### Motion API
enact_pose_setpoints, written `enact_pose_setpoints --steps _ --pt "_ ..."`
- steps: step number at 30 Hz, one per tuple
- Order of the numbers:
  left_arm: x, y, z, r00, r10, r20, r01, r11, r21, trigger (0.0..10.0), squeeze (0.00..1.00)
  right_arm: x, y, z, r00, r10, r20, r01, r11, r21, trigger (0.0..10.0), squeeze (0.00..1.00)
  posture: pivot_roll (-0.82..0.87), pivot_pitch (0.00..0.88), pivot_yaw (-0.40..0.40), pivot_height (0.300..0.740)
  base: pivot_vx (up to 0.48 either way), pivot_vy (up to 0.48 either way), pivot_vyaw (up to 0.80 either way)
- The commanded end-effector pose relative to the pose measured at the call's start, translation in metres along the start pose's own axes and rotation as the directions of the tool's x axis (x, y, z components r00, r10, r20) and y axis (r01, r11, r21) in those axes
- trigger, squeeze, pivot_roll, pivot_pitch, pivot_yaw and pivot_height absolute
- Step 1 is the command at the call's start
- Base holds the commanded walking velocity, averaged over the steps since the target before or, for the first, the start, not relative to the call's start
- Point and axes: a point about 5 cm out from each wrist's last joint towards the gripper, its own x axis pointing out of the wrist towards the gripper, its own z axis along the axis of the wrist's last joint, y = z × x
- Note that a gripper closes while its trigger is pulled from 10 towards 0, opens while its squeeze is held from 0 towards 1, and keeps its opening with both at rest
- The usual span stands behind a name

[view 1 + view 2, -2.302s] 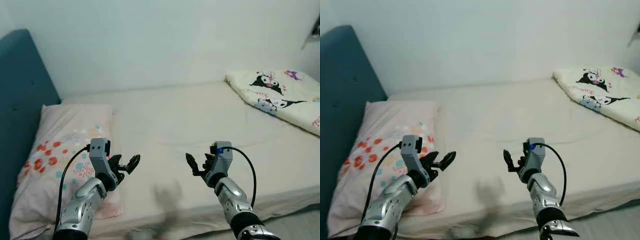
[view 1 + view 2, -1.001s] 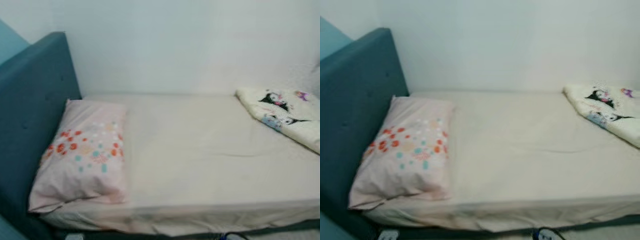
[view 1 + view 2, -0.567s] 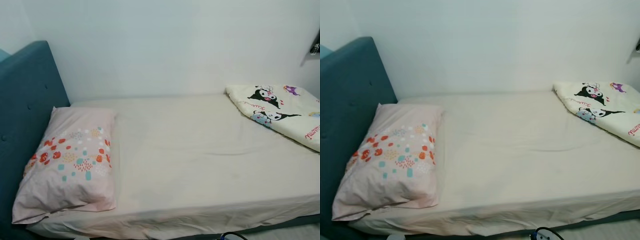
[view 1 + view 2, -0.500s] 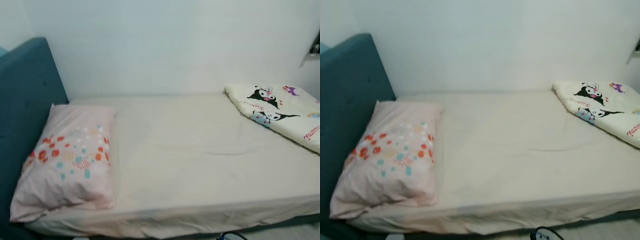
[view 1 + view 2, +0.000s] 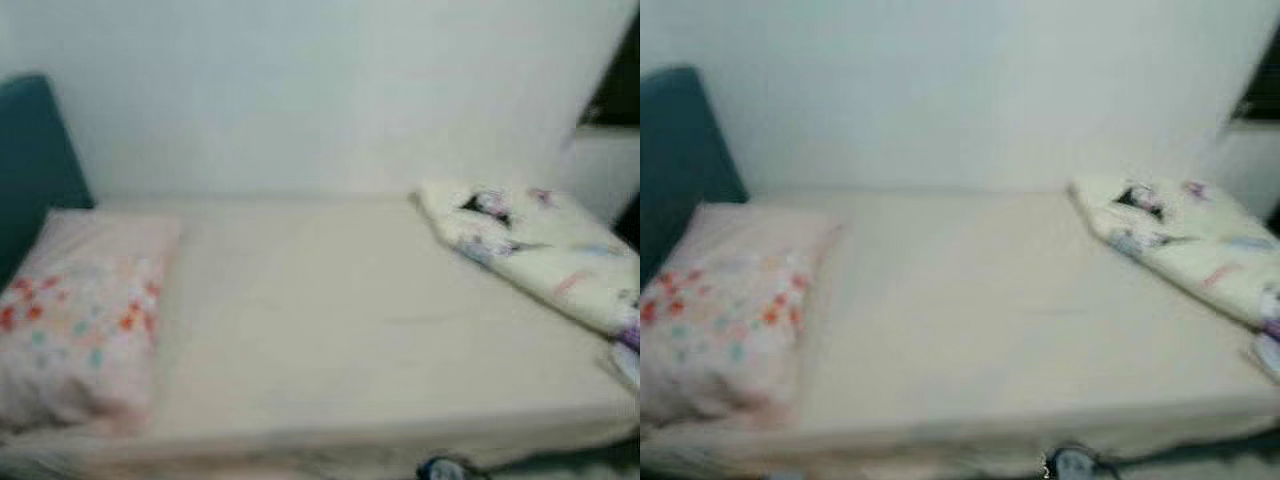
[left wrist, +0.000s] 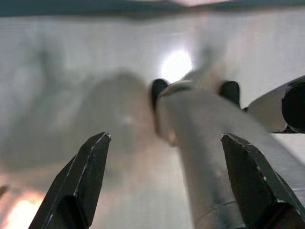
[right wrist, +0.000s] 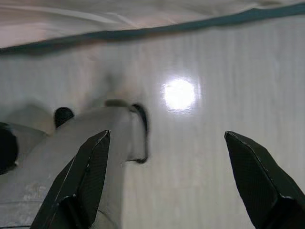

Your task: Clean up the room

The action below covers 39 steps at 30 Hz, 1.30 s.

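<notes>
At the far left of the blurred head views stands a dark teal headboard [image 5: 35, 160], with a pale wall [image 5: 300, 90] running behind the whole bed. Against the headboard lies a pink pillow [image 5: 75, 325], printed with red, orange and teal spots, resting on the left end of the mattress. The bed [image 5: 340, 330] stretches across the middle, covered by a cream sheet that looks smooth apart from a faint crease near its centre. Further right, a cream blanket [image 5: 530, 250] with dark cartoon figures lies bunched on the right end of the bed, well apart from the pillow; its lower edge reaches the right border of the picture. Beyond it, at the upper right, a dark shape sits above a pale ledge — too blurred to tell what it is. At the bottom edge, just below the mattress front, a small dark rounded object [image 5: 1072, 464] peeks up, also too blurred to identify.

Both arms hang low. The left gripper [image 6: 167, 176] points at a glossy pale floor [image 6: 62, 71] with a bright light reflection, its two black fingers spread wide apart with nothing between them; a silver robot limb [image 6: 205, 148] crosses the gap beyond them. The right gripper [image 7: 167, 176] hangs likewise over the floor, fingers wide apart and holding nothing — the teal bed base [image 7: 157, 28] runs beyond it.
</notes>
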Motion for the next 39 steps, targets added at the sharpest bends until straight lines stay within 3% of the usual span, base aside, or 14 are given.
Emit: enact_pose_setpoints --steps 1,4,9,23,32,39 --pt "0.000 0.001 0.000 1.000 -0.001 -0.001 0.001 1.000 -0.003 10.0 0.00 0.000 -0.001 0.000 1.000 -0.005 -0.005 0.005 1.000 -0.007 10.0 0.00 -0.06 0.000 -0.041 0.715 0.000 -0.480 0.00" --pt "-0.001 0.004 -0.001 1.000 -0.001 -0.007 0.001 1.000 0.008 10.0 0.00 0.001 0.002 0.002 1.000 0.003 -0.003 -0.003 0.999 -0.045 10.0 0.00 -0.07 0.000 -0.028 0.715 0.000 -0.480 0.50" --pt "-0.001 0.005 -0.001 1.000 -0.003 -0.008 0.003 1.000 0.014 10.0 0.00 0.001 0.002 0.001 1.000 -0.009 -0.002 0.009 1.000 -0.020 10.0 0.00 -0.08 0.000 -0.023 0.715 0.000 -0.480 0.77" --pt "0.002 -0.008 0.006 1.000 -0.029 0.010 0.029 0.999 0.019 10.0 0.00 -0.001 -0.002 -0.005 0.999 -0.036 -0.017 0.036 0.999 0.002 10.0 0.00 -0.09 0.000 -0.023 0.715 0.000 -0.480 0.00" --pt "0.001 -0.006 0.004 1.000 -0.029 0.004 0.029 0.999 0.017 10.0 0.00 -0.001 -0.007 -0.006 0.999 -0.037 -0.028 0.037 0.999 -0.006 10.0 0.00 -0.09 0.000 -0.027 0.715 0.000 -0.480 -0.75" --pt "0.001 -0.007 0.002 0.999 -0.034 0.003 0.034 0.999 0.016 10.0 0.00 -0.003 -0.015 -0.007 0.998 -0.053 -0.029 0.053 0.999 -0.012 10.0 0.00 -0.09 0.000 -0.027 0.715 0.000 -0.480 0.00"
